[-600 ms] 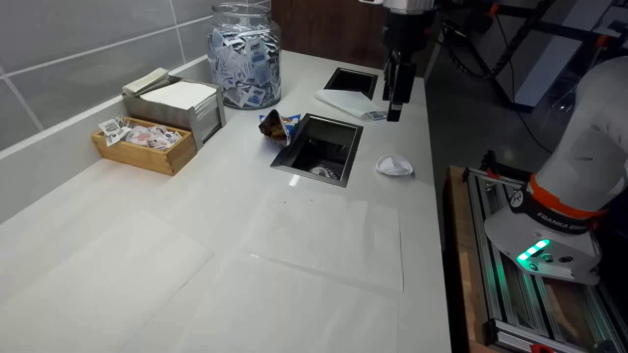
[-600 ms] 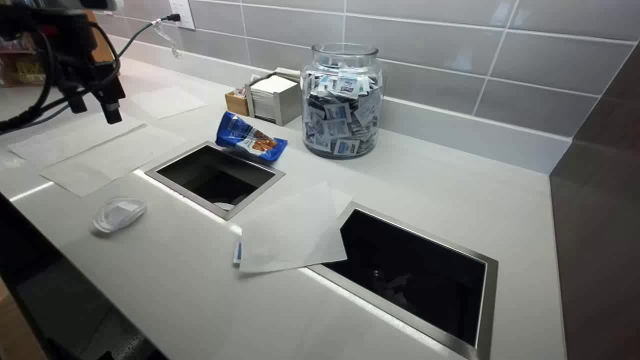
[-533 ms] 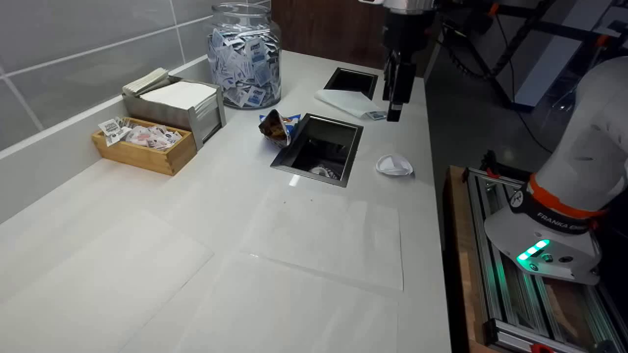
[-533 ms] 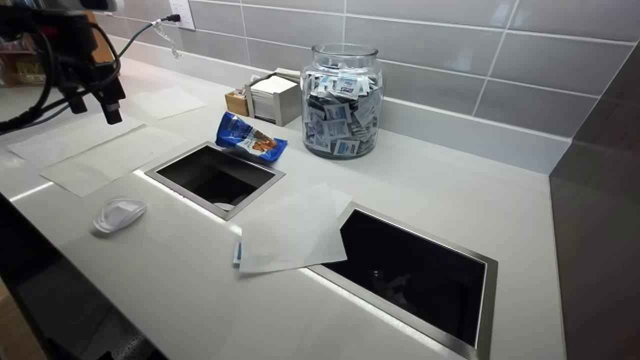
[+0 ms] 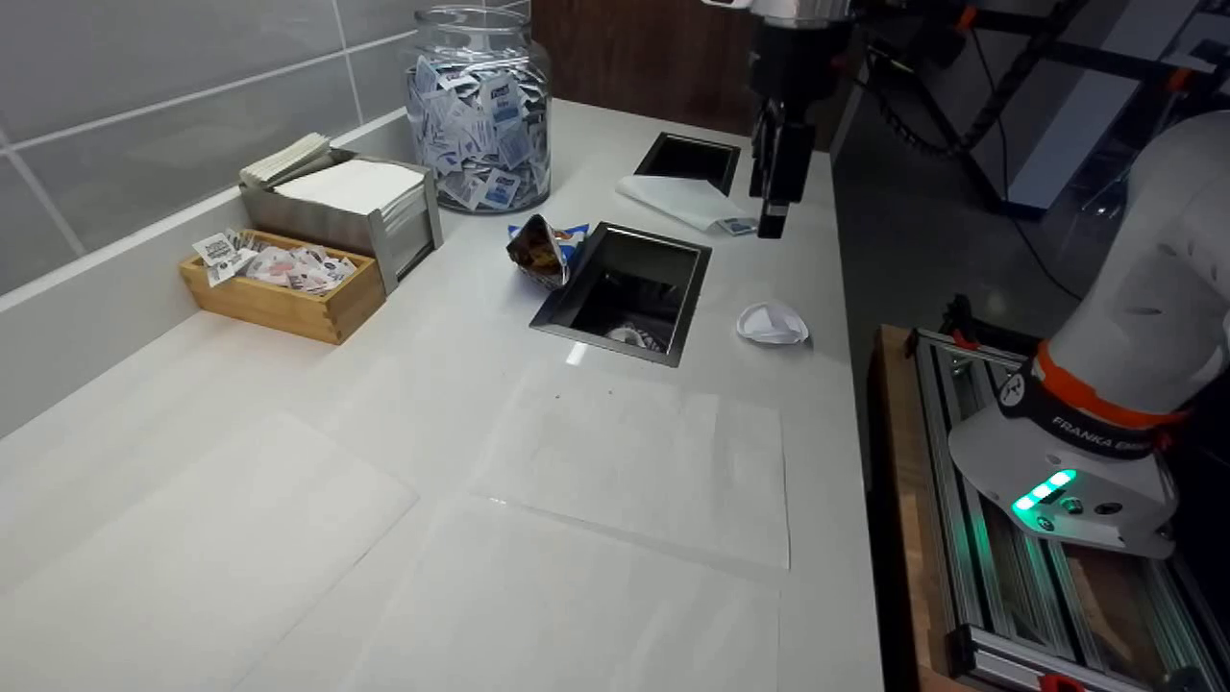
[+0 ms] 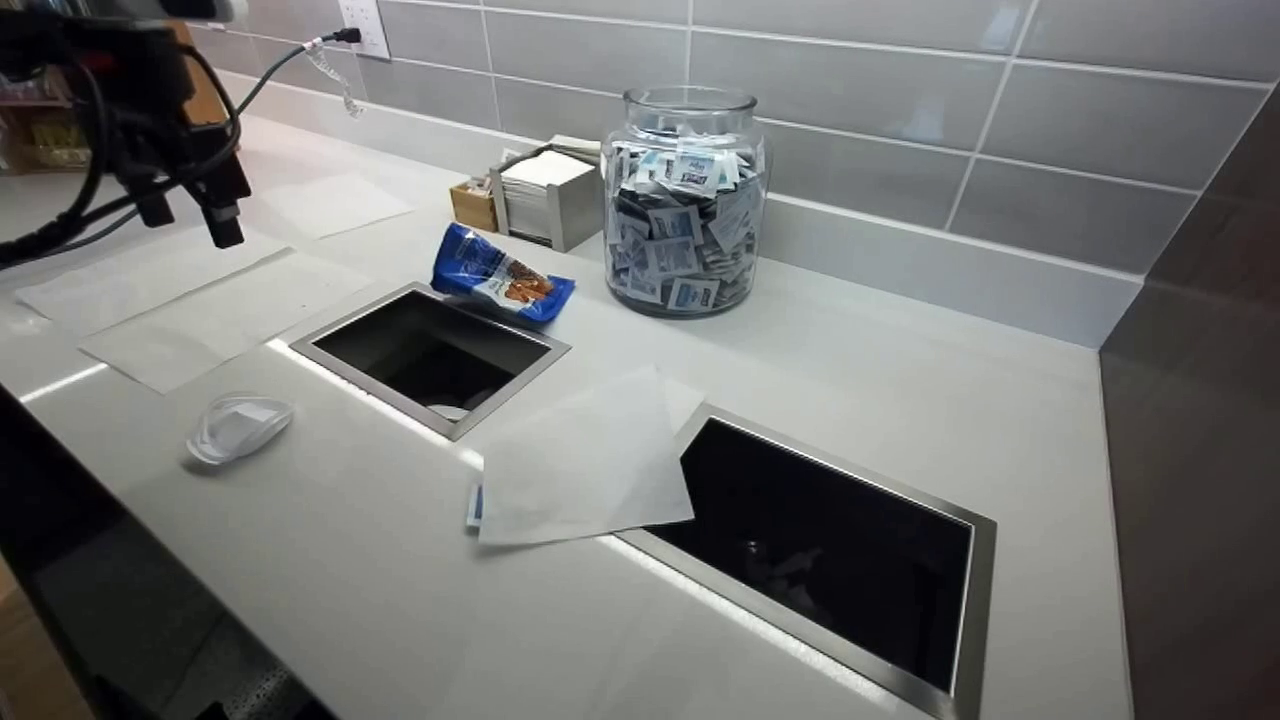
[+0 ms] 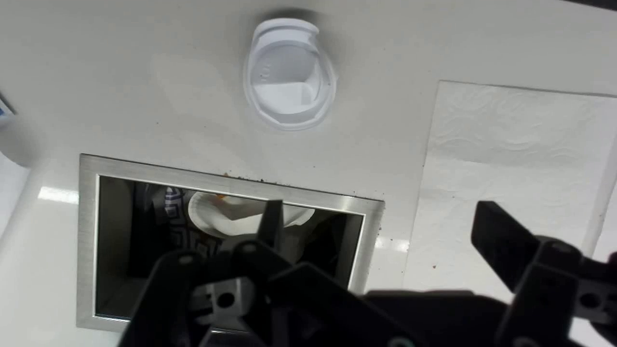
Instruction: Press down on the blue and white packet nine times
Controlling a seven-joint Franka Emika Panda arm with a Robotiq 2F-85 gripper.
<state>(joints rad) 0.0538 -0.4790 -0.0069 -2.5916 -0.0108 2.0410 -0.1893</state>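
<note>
On counter [image 6: 400, 580], blue-and-white packet [image 6: 500, 280], open

Snack bag [image 6: 495, 275] is coloured blue, white and brown, small packet [image 5: 738, 226] blue and white; gripper [image 7: 382, 217] is tagged black, wall tiles [image 6: 850, 90] grey with pale lines, counter [image 6: 400, 580] white, wooden box [image 5: 264, 304] tan.
</note>
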